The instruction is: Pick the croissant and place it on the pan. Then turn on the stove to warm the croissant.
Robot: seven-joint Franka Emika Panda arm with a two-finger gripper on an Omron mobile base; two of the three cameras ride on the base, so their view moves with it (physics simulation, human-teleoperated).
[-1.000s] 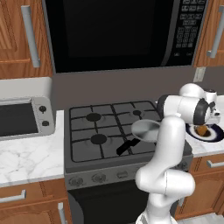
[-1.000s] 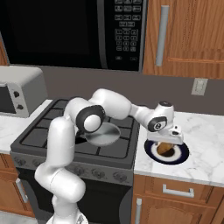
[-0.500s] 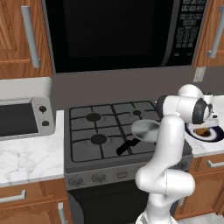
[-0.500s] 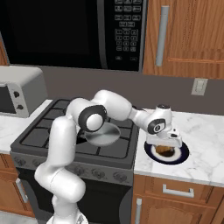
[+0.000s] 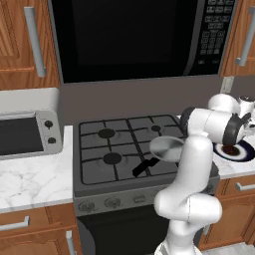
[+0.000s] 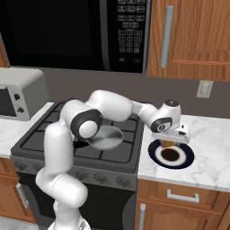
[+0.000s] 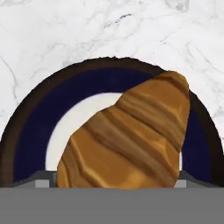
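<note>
Croissant [image 7: 127, 140], the small golden-brown striped pastry, is lifted above the round dark blue plate [image 7: 30, 131] on the white marble counter [image 7: 65, 35], right of the dark grey gas stove [image 6: 54, 139]. My gripper [image 6: 170, 138] hangs straight over it, jaws closed on it and holding it, so it's directly below me, basically between my fingers already. In the hand view its long axis runs diagonally, fat end low-left and tip pointing up-right. The shiny silver round pan [image 6: 105, 137] with the black handle waits on the stove, well off to the side, nothing in it.
</note>
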